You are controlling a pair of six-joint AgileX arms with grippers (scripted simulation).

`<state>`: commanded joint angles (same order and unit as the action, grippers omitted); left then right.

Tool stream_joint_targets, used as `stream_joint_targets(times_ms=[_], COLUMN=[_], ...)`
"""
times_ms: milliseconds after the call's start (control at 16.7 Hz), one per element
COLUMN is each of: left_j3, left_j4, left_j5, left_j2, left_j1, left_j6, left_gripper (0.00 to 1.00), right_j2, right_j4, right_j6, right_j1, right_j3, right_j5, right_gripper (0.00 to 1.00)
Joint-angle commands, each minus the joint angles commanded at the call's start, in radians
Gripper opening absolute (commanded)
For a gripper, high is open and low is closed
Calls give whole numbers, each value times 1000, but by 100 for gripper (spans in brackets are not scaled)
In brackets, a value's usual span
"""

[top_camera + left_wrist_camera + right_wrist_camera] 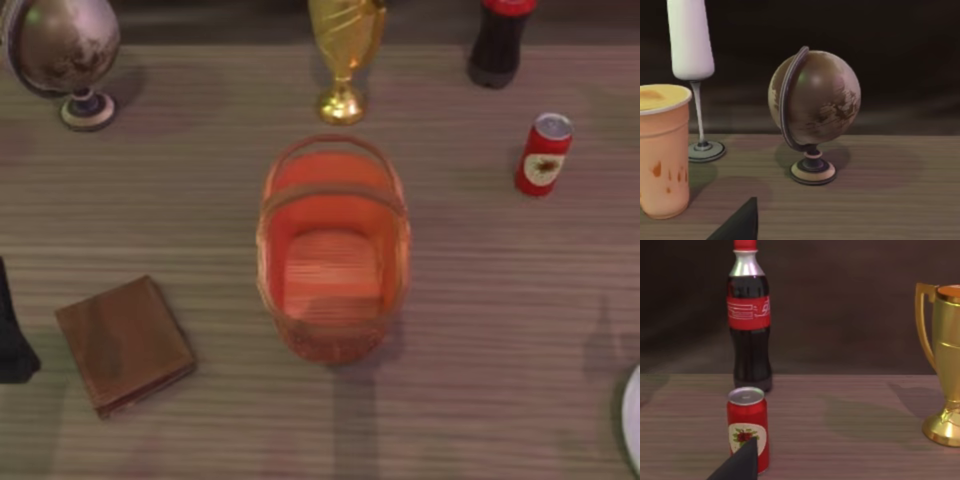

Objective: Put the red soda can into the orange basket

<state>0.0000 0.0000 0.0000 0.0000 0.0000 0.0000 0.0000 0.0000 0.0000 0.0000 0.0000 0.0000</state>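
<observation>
The small red soda can (543, 154) stands upright, right of the oval orange woven basket (268, 262); nothing grasped yet. Next, my right arm reaches for it. I cannot tell either gripper's opening.

No wording is legible: the cola bottle (748, 315) label's white script is unreadable, the red soda can (747, 429) bears only a red mark.

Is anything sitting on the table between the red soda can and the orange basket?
No. In the top view, only bare tabletop separates the red soda can from the orange basket.
</observation>
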Motion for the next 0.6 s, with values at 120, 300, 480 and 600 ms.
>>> stream_joint_targets(times_ms=[120, 300, 480, 600], left_j3=[0, 0, 0, 0], left_j4=[0, 0, 0, 0], left_j5=[0, 0, 0, 0], left_j2=[0, 0, 0, 0], left_j1=[0, 0, 0, 0], left_j6=[0, 0, 0, 0], left_gripper=[100, 100, 100, 100], right_j2=[0, 56, 204, 343], right_j4=[0, -38, -136, -228], right_j6=[0, -9, -34, -58], right_j1=[0, 4, 10, 13], right_j3=[0, 41, 157, 273], right_j5=[0, -2, -3, -1], right_gripper=[100, 100, 100, 100])
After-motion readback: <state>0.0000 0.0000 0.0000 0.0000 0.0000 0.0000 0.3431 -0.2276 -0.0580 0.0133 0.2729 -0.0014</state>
